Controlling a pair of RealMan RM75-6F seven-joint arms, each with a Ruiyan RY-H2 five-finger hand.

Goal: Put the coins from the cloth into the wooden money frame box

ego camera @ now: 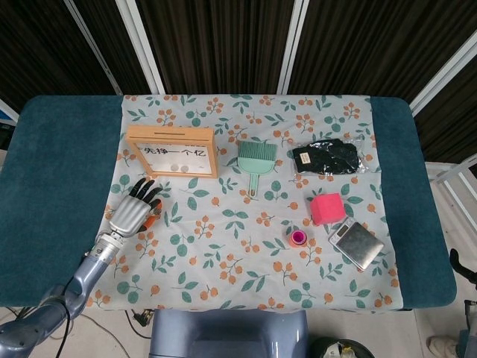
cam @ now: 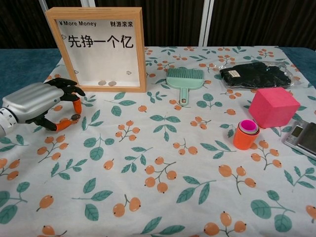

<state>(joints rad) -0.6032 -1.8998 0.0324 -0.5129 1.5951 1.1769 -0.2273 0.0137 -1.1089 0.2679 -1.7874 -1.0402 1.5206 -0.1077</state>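
Note:
The wooden money frame box stands upright at the back left of the floral cloth, with two coins lying inside at its bottom. In the head view the box is at the upper left. My left hand lies just in front and to the left of it, low over the cloth. Its orange-tipped thumb and a finger pinch a small coin at cloth level. The head view shows the left hand from above and the coin is hidden. My right hand is out of both views.
A green brush lies right of the box. Black gloves in a bag, a pink cube, an orange-and-pink cup and a small scale occupy the right side. Teal table edges flank the cloth.

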